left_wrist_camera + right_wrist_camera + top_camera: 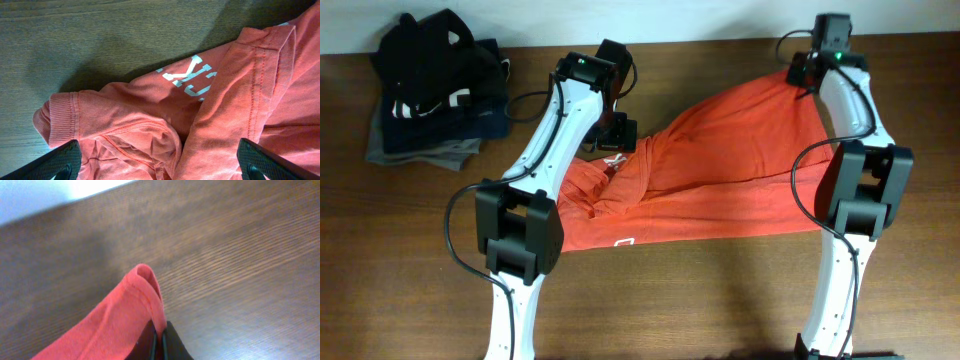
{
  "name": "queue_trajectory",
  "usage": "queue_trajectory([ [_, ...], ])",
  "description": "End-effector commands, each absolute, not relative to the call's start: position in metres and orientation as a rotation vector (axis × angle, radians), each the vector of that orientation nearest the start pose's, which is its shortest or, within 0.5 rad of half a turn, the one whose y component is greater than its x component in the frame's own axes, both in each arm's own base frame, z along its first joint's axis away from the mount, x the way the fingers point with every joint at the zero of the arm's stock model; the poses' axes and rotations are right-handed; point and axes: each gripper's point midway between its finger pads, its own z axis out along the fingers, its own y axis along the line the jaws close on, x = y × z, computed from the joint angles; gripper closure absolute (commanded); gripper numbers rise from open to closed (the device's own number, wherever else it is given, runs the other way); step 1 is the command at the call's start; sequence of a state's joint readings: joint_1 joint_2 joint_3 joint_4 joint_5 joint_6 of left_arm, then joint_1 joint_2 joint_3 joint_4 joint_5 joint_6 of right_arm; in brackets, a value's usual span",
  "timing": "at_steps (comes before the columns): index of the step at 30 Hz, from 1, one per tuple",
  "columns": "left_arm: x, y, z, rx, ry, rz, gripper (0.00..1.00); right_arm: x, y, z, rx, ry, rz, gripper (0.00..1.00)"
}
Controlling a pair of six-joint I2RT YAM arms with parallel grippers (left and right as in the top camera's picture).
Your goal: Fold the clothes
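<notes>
The orange-red T-shirt [720, 150] lies crumpled across the middle of the wooden table [720, 300], with one corner stretched toward the back right. My right gripper [802, 72] is at that corner. In the right wrist view it [160, 342] is shut on a folded hem of the shirt [120, 315], lifted off the wood. My left gripper [618, 135] hovers over the bunched left part. In the left wrist view it [162, 167] is open wide, its fingertips [60, 160] on either side of bunched cloth, with a ribbed sleeve cuff [62, 117] and white print [190, 77] ahead of them.
A pile of black, navy and grey folded garments [430, 85] sits at the back left corner. Both arm bases stand near the front edge, left [515, 230] and right [860, 190], with cables looping beside them. A pale wall borders the far edge.
</notes>
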State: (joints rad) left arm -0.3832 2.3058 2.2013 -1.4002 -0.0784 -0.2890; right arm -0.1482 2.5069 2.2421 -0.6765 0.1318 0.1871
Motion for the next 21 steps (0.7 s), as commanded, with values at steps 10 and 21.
queue_trajectory([
  [10,0.437,-0.162,0.113,0.119,3.017,0.049,0.01,0.566,-0.116,0.108,0.510,2.661,-0.220,0.96],
  [21,0.437,-0.162,0.113,0.119,3.017,0.049,0.01,0.472,-0.115,0.105,0.573,3.015,-0.374,0.92],
])
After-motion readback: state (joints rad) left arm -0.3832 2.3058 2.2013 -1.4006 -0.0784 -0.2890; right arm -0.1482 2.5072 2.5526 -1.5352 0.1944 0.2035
